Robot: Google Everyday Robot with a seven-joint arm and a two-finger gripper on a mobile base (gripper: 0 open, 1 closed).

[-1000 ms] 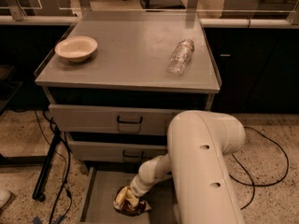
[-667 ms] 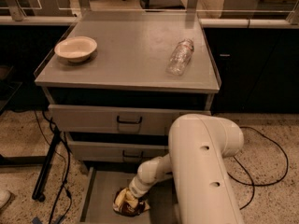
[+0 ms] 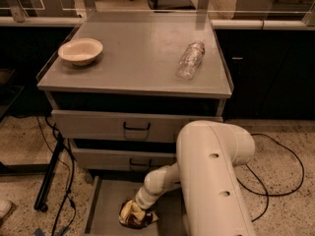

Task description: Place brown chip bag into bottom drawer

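- Hanging low, my gripper (image 3: 142, 209) sits inside the open bottom drawer (image 3: 105, 206).
- The brown chip bag (image 3: 131, 216) lies just beneath my gripper, touching it, on the drawer floor.
- Whether I am clamped on the bag, I cannot tell.
- Well above my gripper, a bowl (image 3: 80, 50) and a clear bottle (image 3: 190, 59) rest on the cabinet top (image 3: 133, 53).

Cream arm's (image 3: 212, 181) pincer (image 3: 141, 209) on brown-and-yellow chip bag (image 3: 129, 216) in grey bottom drawer (image 3: 105, 205).
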